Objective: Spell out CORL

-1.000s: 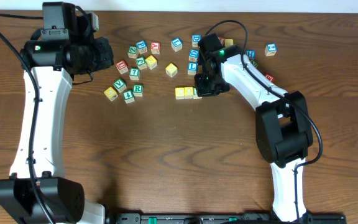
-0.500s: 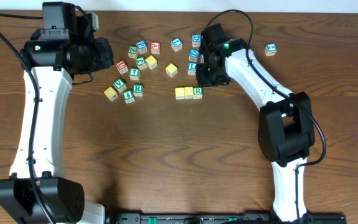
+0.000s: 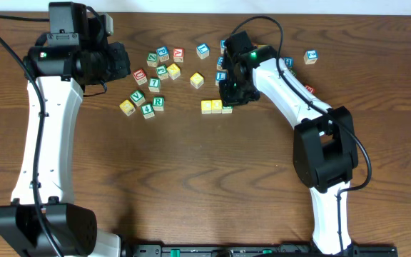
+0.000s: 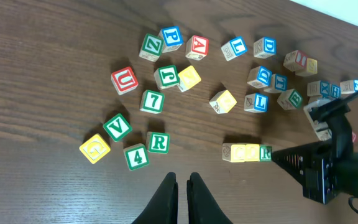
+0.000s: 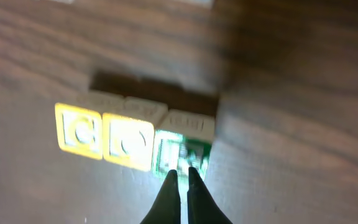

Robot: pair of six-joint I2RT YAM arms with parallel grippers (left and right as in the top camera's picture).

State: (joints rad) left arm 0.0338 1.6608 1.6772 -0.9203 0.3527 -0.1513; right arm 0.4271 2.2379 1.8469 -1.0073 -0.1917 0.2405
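A row of three blocks lies on the table: a yellow C block [image 5: 78, 132], a yellow O block [image 5: 129, 143] and a green R block [image 5: 182, 151]. The row also shows in the overhead view [image 3: 215, 107] and the left wrist view [image 4: 247, 152]. My right gripper [image 5: 183, 174] is shut and empty, its tips just over the R block's near edge. A blue L block [image 4: 256, 102] lies above the row, another blue L block [image 4: 235, 47] farther back. My left gripper [image 4: 182, 182] is shut and empty, high above the table.
Many loose letter blocks are scattered at the back: a red U [image 4: 123, 80], a green V [image 4: 117, 127], a second green R [image 4: 158, 142], a yellow G [image 4: 94, 148], a blue D [image 4: 261, 76]. A lone block [image 3: 310, 56] sits far right.
My right gripper moved up off the row, then came back down and left over the R block. The left arm has not moved.
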